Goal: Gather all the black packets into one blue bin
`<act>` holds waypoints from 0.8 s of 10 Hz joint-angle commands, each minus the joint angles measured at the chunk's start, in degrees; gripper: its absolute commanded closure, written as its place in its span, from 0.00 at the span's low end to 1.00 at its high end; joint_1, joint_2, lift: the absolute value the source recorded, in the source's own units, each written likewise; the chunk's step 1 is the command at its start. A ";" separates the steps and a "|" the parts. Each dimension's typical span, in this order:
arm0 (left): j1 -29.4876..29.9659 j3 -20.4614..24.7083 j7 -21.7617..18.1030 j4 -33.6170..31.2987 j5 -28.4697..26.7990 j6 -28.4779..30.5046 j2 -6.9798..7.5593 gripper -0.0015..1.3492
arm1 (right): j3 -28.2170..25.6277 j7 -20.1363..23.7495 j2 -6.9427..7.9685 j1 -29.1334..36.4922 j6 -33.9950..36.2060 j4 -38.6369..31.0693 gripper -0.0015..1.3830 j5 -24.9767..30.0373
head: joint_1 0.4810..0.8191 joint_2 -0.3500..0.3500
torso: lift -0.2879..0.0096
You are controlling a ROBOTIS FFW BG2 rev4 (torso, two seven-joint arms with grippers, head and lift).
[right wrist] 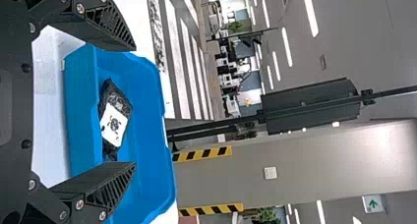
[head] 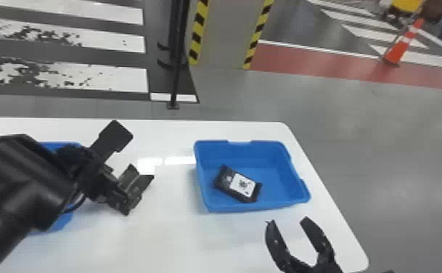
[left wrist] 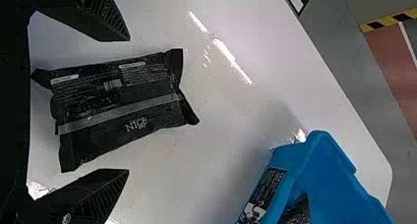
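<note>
To take the soft black plastic packet with printed back [left wrist: 118, 103] well, the left end effector [left wrist: 129, 105] should centre on its body. The two fingers stand apart, one beside each long side, with gaps between them and the film. It probably lies on the white worktop [head: 180, 232], though its height is hard to judge. Close slowly and evenly, catching the thick middle rather than a crimped end, which could fold and slip.

Then lift clear of the rim of the open blue plastic bin [head: 249, 207] near the worktop's far right corner. Lower the packet beside the black packet with white label [head: 238, 185] inside before letting go. The right end effector [head: 287, 220], fingers apart, waits by the worktop's right edge, out of the way.
</note>
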 commanded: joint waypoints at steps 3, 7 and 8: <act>-3.48 -3.71 0.56 8.16 -0.27 -3.83 -0.46 0.03 | 0.72 0.00 0.14 -0.68 0.00 0.89 0.15 -0.47 | 0.63 0.06 | 0.60; -5.17 -7.14 1.00 11.26 1.55 -7.21 -0.73 0.08 | 1.18 -0.17 0.14 -1.10 0.00 1.59 0.15 -0.81 | 0.63 0.06 | 0.60; -4.89 -7.94 1.71 11.40 3.84 -6.51 -0.81 0.26 | 1.18 -0.17 0.14 -1.10 0.00 1.59 0.15 -0.92 | 0.63 0.06 | 0.60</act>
